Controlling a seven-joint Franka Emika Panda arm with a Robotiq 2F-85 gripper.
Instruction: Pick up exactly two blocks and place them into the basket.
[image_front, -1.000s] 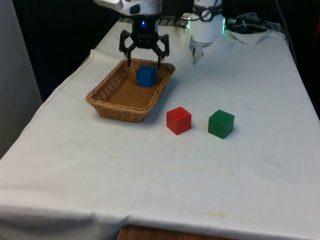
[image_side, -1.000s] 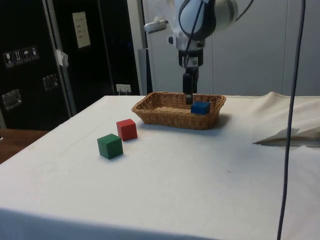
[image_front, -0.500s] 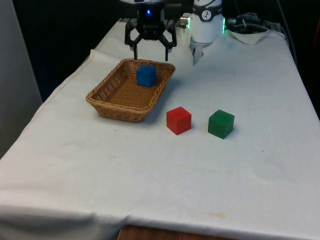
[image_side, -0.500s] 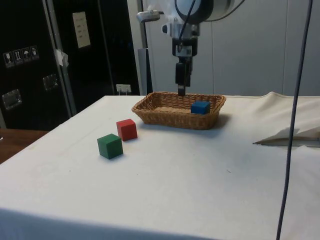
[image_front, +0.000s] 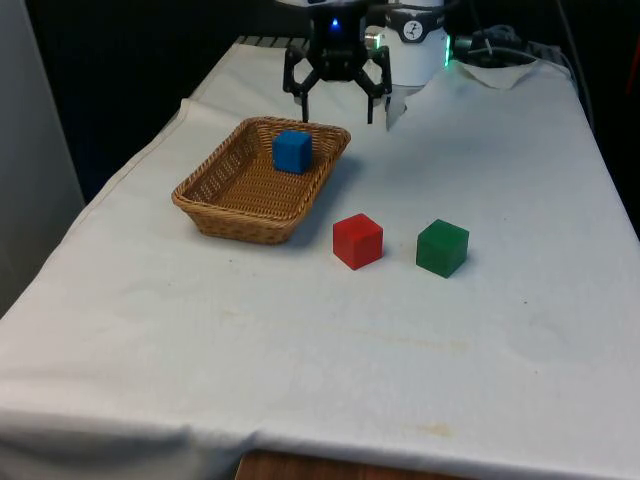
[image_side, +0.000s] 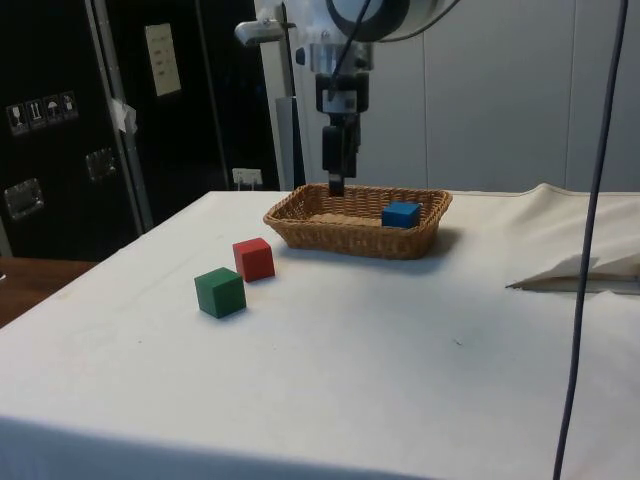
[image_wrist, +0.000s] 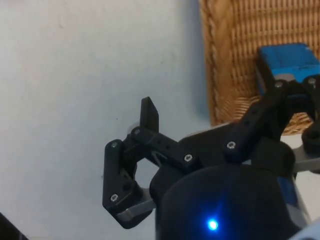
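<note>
Open, empty gripper (image_front: 337, 108) hangs above the basket's (image_front: 222, 212) far rim. Blue block (image_front: 292, 151) lies inside; red block (image_front: 357, 241) and green block (image_front: 442, 247) sit on the cloth (image_front: 330, 340) beside it.

Claw (image_side: 337, 186) suspended above the left end of the basket (image_side: 355, 234), which holds a blue block (image_side: 401, 214); red block (image_side: 254, 259) and green block (image_side: 220, 292) rest nearer on the bench (image_side: 330, 370).

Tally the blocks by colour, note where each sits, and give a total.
Blue block: 1, in the basket
Red block: 1, on the cloth
Green block: 1, on the cloth
Total: 3 blocks
</note>
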